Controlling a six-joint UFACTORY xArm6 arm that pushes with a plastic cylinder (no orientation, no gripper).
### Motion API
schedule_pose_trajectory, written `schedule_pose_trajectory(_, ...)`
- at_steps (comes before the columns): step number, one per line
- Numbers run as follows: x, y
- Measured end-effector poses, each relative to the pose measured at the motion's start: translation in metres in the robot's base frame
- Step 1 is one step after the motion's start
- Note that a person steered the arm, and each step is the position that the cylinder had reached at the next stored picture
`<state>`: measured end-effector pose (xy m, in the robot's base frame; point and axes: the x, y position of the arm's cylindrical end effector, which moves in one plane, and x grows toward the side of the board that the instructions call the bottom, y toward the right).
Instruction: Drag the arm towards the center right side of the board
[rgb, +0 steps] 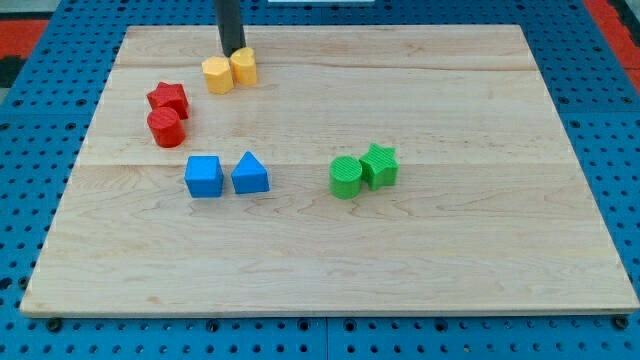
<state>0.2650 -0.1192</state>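
My tip (233, 51) is at the view's top left, just behind two yellow blocks: a yellow hexagon-like block (217, 75) and a yellow block (244, 66) that touch each other. The rod rises out of the view's top. The tip looks in contact with, or just above, the yellow pair. The wooden board (480, 250) fills most of the view.
A red star block (169, 98) and a red cylinder (165, 128) sit at the left. A blue cube (204, 177) and a blue triangular block (250, 174) lie left of centre. A green cylinder (346, 178) and a green star block (380, 165) sit right of centre.
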Motion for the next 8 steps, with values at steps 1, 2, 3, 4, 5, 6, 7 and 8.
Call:
schedule_pose_trajectory(1,0.004,0.019)
schedule_pose_trajectory(2,0.004,0.053)
schedule_pose_trajectory(3,0.003,0.067)
schedule_pose_trajectory(4,0.012,0.155)
schedule_pose_trajectory(5,0.041,0.203)
schedule_pose_trajectory(6,0.043,0.206)
schedule_pose_trajectory(7,0.045,0.209)
schedule_pose_trajectory(8,0.046,0.217)
